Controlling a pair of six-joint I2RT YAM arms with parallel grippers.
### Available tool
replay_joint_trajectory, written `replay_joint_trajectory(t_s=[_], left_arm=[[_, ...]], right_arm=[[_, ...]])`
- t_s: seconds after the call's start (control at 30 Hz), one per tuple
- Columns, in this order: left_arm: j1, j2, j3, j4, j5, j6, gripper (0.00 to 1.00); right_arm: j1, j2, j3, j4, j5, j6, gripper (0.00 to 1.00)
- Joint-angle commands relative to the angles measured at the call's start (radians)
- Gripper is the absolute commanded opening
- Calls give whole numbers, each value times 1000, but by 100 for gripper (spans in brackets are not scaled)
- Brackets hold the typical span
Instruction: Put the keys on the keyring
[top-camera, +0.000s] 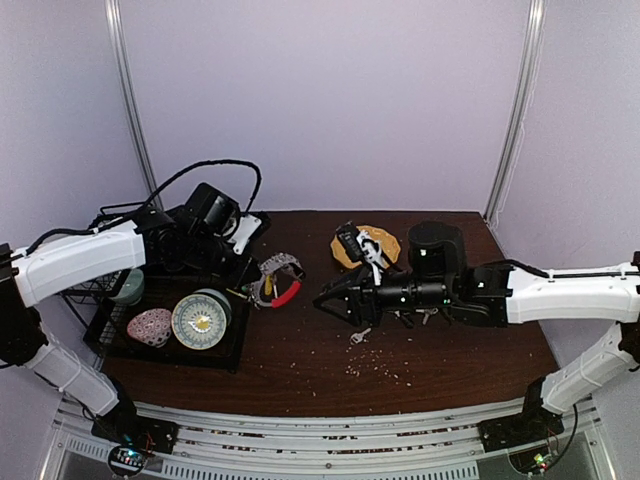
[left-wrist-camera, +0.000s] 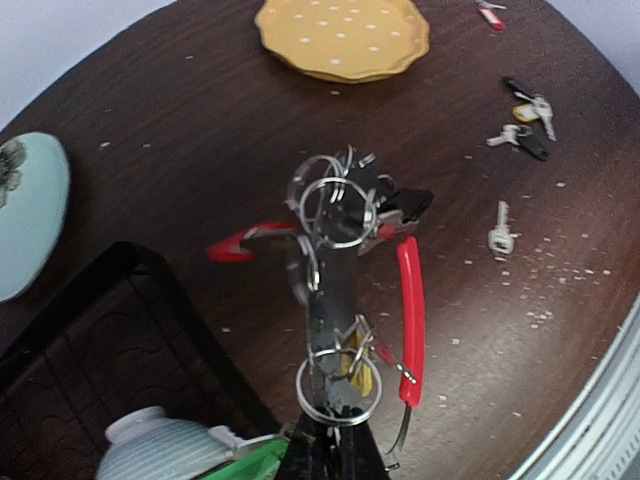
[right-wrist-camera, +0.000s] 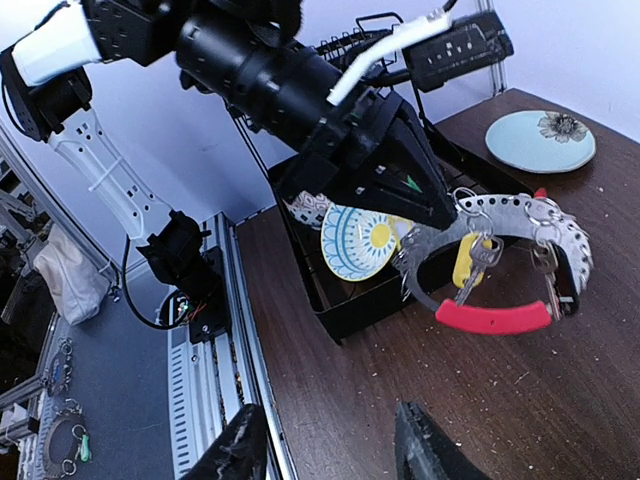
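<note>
We see the keyring (right-wrist-camera: 495, 318): a perforated silver band with a red curved section, small rings and a yellow tag dangling, one end pinched in the left claw (right-wrist-camera: 440, 213). One silver key (left-wrist-camera: 500, 232) lies flat on the bench (left-wrist-camera: 200, 130), with more keys (left-wrist-camera: 525, 135) lying near it.

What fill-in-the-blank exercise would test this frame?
The left gripper holds the keyring with its jaws ____.
The right gripper is ____ and holds nothing.
The keyring's plastic section is ____.
The dotted plate beyond the keyring is ____.
Missing: shut; open; red; yellow.
</note>
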Motion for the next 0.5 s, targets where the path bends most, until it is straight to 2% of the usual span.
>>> replay_joint_trajectory(t_s=[0.0,0.13,0.2,0.27,0.4,0.47], left_arm=[[-90,-39,40,127,175,-72,0],[-94,-90,14,183,168,-116,0],[-103,-111,-15,235,213,-112,0],[-147,-124,-37,282,256,-50,0],[-243,-124,-16,239,193,116,0],[-247,-120,-1,191,115,142,0]], right_arm=[[0,46,25,72,-28,45,46],[1,77,37,87,-6,46,53],[1,85,45,90,28,36,54],[0,96,55,89,36,22,54],[-5,64,70,18,84,-25,52],[-4,0,48,12,-29,-85,51]])
